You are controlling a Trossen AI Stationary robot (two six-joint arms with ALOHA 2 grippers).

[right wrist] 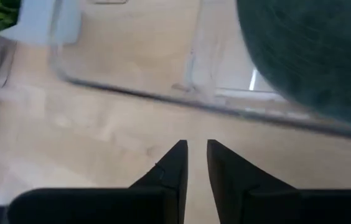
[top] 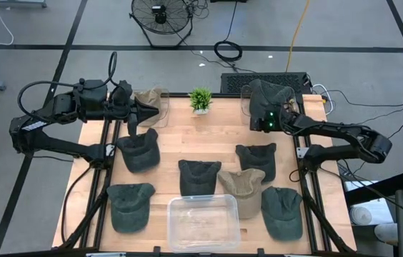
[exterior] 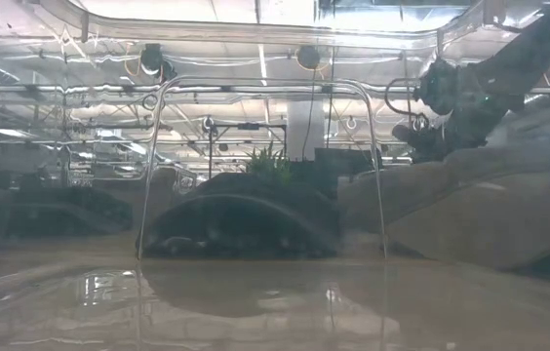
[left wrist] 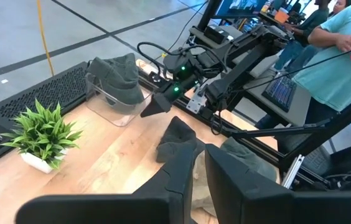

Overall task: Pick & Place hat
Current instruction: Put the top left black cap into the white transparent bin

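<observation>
Several caps lie flat on the wooden table: dark green ones and others, plus a tan one. A dark cap sits in a clear bin at the far right, and a tan cap sits in a clear bin at the far left. My left gripper hovers shut and empty beside the far-left bin. My right gripper hovers shut and empty over the table, just near of the far-right bin's rim.
A small potted plant stands at the far edge between the two bins. An empty clear container sits at the near edge, and the low view looks through it. A person in a teal shirt stands beyond the table's right side.
</observation>
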